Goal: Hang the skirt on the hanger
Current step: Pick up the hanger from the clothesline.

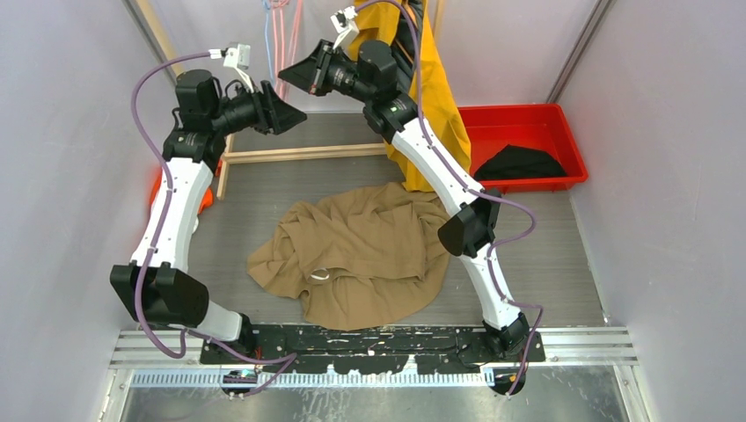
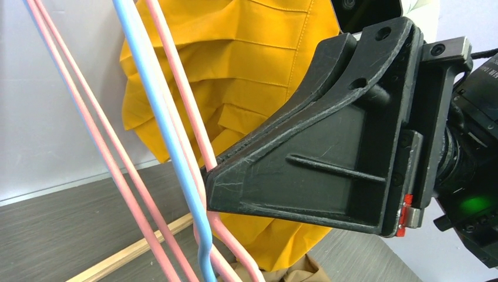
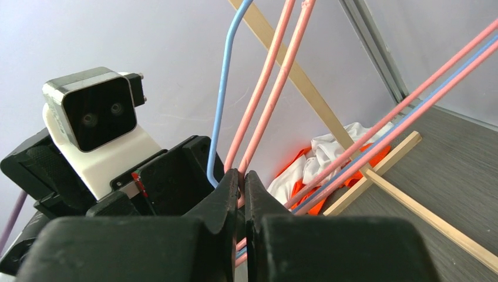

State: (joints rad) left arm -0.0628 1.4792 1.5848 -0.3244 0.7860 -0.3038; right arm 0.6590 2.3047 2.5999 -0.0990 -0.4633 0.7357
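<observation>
khaki skirt point(image 1: 356, 255) crumpled in soft folds mid-table, thin pink wire hanger point(image 2: 182, 88) pinched between right gripper point(image 3: 242, 179) fingers, smooth blue hanger point(image 2: 154, 88) alongside, left gripper point(image 1: 280, 110) nearby, its jaw spacing unclear

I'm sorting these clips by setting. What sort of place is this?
Probably a robotics lab test cell, not a home: plain grey partition walls, a wooden rack hung with wire hangers, and a red bin holding a black garment.
</observation>
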